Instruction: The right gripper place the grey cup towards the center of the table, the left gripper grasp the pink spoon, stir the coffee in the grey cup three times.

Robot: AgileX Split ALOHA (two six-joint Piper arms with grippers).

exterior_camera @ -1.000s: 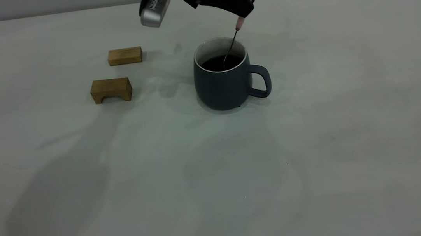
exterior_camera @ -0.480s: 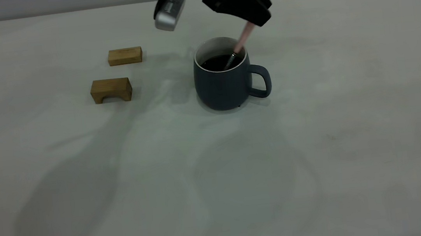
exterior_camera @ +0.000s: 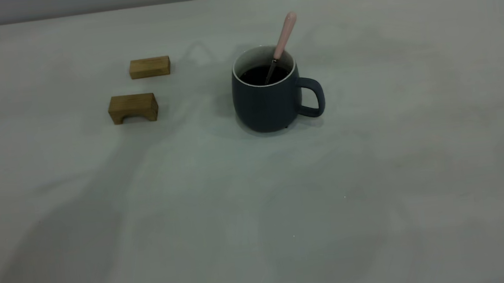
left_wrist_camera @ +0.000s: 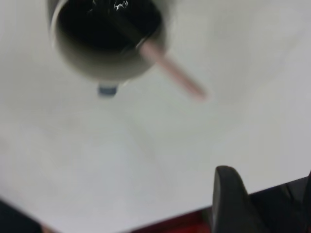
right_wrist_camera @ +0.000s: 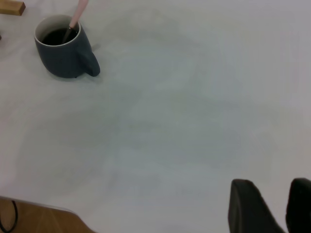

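Exterior view: the cup (exterior_camera: pixel 271 97) stands on the table (exterior_camera: pixel 378 184) just above and right of frame centre, handle toward the right. The spoon (exterior_camera: pixel 280 47) leans in it unheld, pink handle rising up and right past the rim, metal bowl sunk in the coffee (exterior_camera: pixel 263 74). Two wooden blocks (exterior_camera: pixel 149 67) lie well apart from the cup, in the upper left. Neither arm appears in this view.

Left wrist view: the left gripper (left_wrist_camera: pixel 265 204) shows as one black finger at the lower right edge, high above the cup, pinching nothing; the other finger is barely in frame, so whether they are spread cannot be told.

Right wrist view: the right gripper (right_wrist_camera: pixel 277 206) sits at the lower right, well apart from the cup in the upper left; its two fingers stand apart with bare table between them, empty.

Judgement: stirring looks finished or paused. If it is finished, both arms should clear upward and away without brushing the protruding handle, since a knock could tip the spoon or splash coffee.
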